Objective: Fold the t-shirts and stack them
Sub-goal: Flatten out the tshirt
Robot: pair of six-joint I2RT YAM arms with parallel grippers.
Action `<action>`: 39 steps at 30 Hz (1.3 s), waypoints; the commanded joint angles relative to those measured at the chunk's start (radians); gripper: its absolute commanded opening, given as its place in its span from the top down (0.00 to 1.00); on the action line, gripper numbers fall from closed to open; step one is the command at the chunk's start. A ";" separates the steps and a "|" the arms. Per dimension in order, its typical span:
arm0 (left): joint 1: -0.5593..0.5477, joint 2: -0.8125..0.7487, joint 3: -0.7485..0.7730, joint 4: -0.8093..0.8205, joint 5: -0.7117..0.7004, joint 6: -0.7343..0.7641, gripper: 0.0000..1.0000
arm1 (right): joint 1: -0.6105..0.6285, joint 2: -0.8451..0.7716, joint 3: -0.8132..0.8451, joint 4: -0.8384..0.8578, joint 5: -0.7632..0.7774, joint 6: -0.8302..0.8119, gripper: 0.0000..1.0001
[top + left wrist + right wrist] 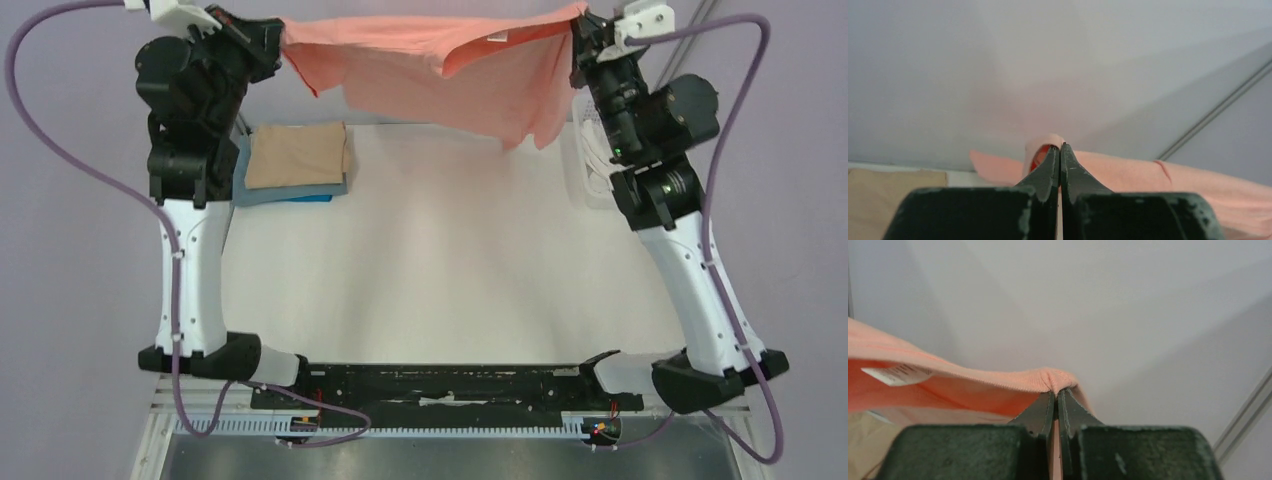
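The salmon-pink t-shirt (430, 70) hangs stretched in the air across the far side of the table. My left gripper (280, 38) is shut on its left edge, and my right gripper (578, 25) is shut on its right edge. In the left wrist view the gripper (1061, 150) pinches a pink fold (1128, 172). In the right wrist view the gripper (1056, 392) pinches the ribbed edge (1013, 380), with a white label (895, 374) to the left. A folded tan t-shirt (298, 155) lies on a folded blue t-shirt (300, 193) at the back left. A white cloth is partly visible in the basket at the back right.
A white mesh basket (592, 170) stands at the back right, partly behind my right arm. The white table (420, 270) stretches from the stack to the near edge. A grey wall is behind.
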 commanded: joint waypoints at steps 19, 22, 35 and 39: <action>-0.046 -0.760 -1.856 0.272 0.071 -0.378 0.98 | 0.007 -0.701 -1.549 0.017 -0.565 0.534 1.00; -0.046 -0.787 -1.865 0.214 0.048 -0.369 0.98 | 0.019 -0.723 -1.607 -0.096 -0.553 0.555 0.97; -0.046 -0.933 -1.721 -0.129 -0.093 -0.368 0.56 | 0.026 -1.028 -1.620 -0.546 -0.580 0.662 0.48; -0.046 -0.946 -1.627 -0.171 -0.083 -0.354 0.23 | 0.026 -1.124 -1.487 -0.625 -0.484 0.642 0.02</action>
